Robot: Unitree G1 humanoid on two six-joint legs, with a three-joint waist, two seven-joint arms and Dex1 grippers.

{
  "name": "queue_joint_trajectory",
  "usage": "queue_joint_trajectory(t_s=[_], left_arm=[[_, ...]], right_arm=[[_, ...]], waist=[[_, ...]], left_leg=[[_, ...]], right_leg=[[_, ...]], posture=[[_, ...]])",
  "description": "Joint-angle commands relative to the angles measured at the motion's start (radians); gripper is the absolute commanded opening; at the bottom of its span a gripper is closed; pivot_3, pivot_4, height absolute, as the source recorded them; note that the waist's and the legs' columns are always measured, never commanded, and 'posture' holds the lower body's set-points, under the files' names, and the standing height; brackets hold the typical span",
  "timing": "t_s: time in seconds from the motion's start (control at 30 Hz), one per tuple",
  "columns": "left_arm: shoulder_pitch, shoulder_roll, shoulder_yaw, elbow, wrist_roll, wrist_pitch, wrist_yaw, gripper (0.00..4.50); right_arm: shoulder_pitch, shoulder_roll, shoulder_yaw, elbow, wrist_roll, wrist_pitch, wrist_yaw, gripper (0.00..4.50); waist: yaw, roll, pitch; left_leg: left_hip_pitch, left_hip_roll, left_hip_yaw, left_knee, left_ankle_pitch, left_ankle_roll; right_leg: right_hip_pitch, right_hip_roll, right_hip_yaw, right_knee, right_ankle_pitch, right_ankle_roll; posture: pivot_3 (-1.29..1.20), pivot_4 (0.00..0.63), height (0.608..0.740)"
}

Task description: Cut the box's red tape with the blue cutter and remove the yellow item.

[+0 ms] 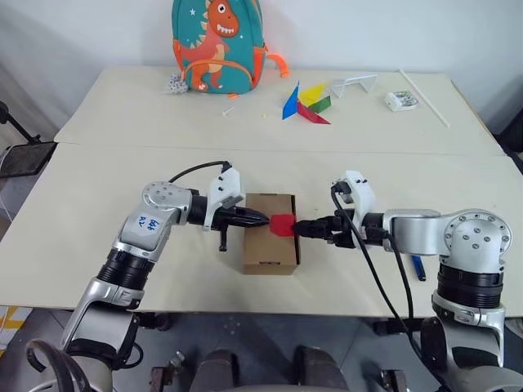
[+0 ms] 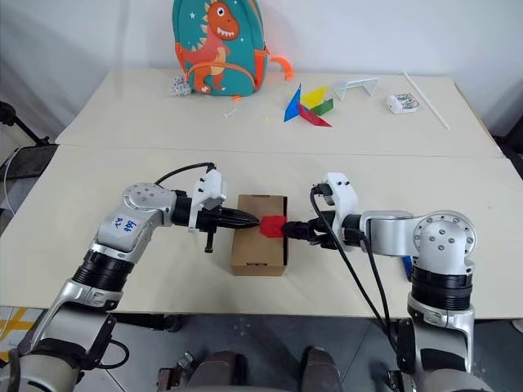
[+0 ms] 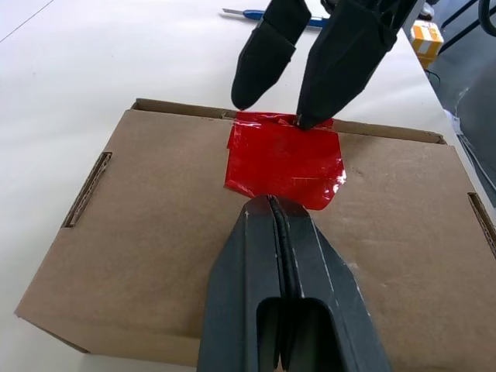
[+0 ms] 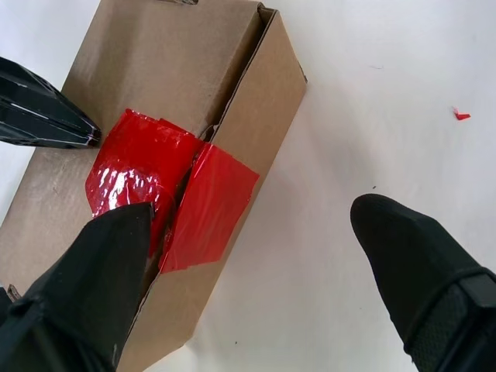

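Currently, one left gripper (image 3: 273, 203) is keeping its fingers pressed together, holding nothing, its tip touching one red tape (image 3: 284, 159) patch on top of one box (image 1: 270, 233). One right gripper (image 4: 256, 232) is standing spread at the box's opposite edge, one finger (image 4: 108, 256) resting on the tape. One blue cutter (image 1: 417, 267) is lying on the table (image 1: 98, 196), well apart from the box, beyond the right arm.

Head stereo pair high over table (image 1: 98, 163); wrist cameras close (facing each other) across box (image 3: 155, 232).
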Motion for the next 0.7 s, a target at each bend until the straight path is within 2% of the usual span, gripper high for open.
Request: queue_joint_trajectory(t_s=[0.03, 0.33, 0.5, 0.7], left_arm=[[0.028, 0.011, -0.014, -0.011, 0.015, 0.005, -0.001, 0.0], [0.038, 0.007, -0.025, -0.01, 0.02, 0.0, 0.0, 0.0], [0.04, 0.006, -0.029, -0.009, 0.021, -0.001, -0.004, 0.0], [0.036, 0.002, -0.029, -0.007, 0.022, -0.003, -0.003, 0.0]], right_arm=[[0.007, -0.04, 0.006, 0.002, -0.03, 0.008, 0.003, 4.31], [0.001, -0.057, 0.032, 0.006, -0.072, 0.008, 0.025, 4.31], [-0.05, -0.013, 0.059, 0.013, -0.094, 0.008, 0.021, 4.31], [-0.048, -0.015, 0.129, -0.003, -0.211, 0.008, 0.025, 4.31]], waist=[[0.001, 0.0, 0.0], [0.002, 0.0, 0.0], [-0.002, 0.001, 0.0], [-0.011, 0.001, -0.001]], left_leg=[[0.0, 0.0, 0.0, 0.0, 0.0, 0.0], [0.0, 0.0, 0.0, 0.0, 0.0, 0.0], [0.0, 0.0, 0.0, 0.0, 0.0, 0.0], [0.001, 0.0, 0.0, 0.0, 0.0, 0.0]], right_leg=[[0.0, 0.0, 0.0, 0.0, 0.0, 0.0], [0.0, 0.0, 0.0, -0.001, 0.0, 0.0], [0.001, 0.0, 0.0, -0.001, 0.0, 0.0], [0.001, 0.0, 0.0, 0.0, 0.0, 0.0]], posture=[[0.0, 0.15, 0.74], [0.0, 0.15, 0.74], [0.0, 0.15, 0.74], [0.0, 0.15, 0.74]])
